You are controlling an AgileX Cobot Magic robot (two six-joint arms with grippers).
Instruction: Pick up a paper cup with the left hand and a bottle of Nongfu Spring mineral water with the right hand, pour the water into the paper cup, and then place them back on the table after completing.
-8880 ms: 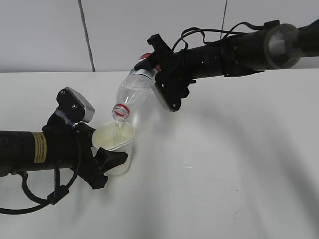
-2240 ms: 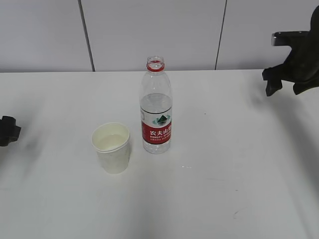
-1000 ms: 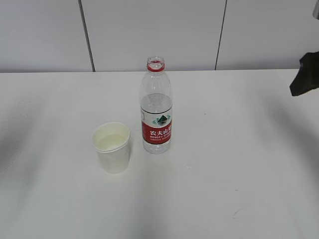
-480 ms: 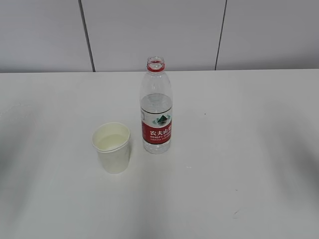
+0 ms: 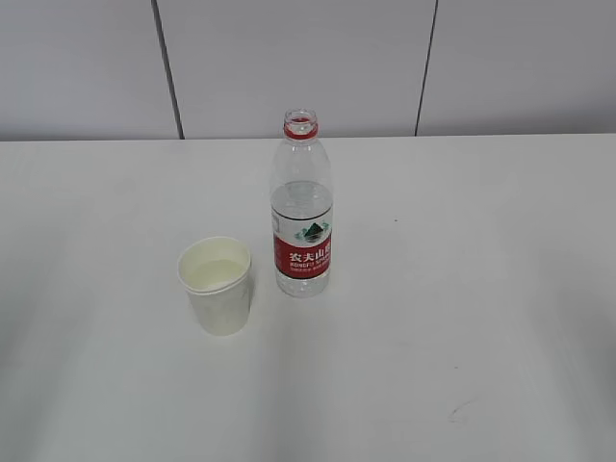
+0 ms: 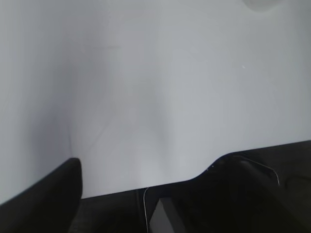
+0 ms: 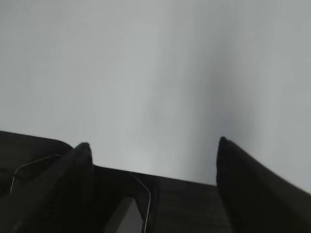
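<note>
The white paper cup (image 5: 217, 285) stands upright on the white table (image 5: 433, 318), with water in it. The uncapped Nongfu Spring bottle (image 5: 302, 207), clear with a red label, stands upright just right of the cup, partly full. Neither arm shows in the exterior view. In the left wrist view my left gripper (image 6: 150, 170) is open and empty over bare table; a pale blurred shape at the top edge (image 6: 262, 4) may be the cup. In the right wrist view my right gripper (image 7: 153, 145) is open and empty, its two dark fingers wide apart over bare table.
A grey panelled wall (image 5: 289, 67) runs behind the table's far edge. A few tiny dark specks mark the tabletop at the front right (image 5: 460, 411).
The right gripper, at the right edge a second ago, has drawn out of the exterior view. The left was out of view before that. Cup and bottle have not moved.
</note>
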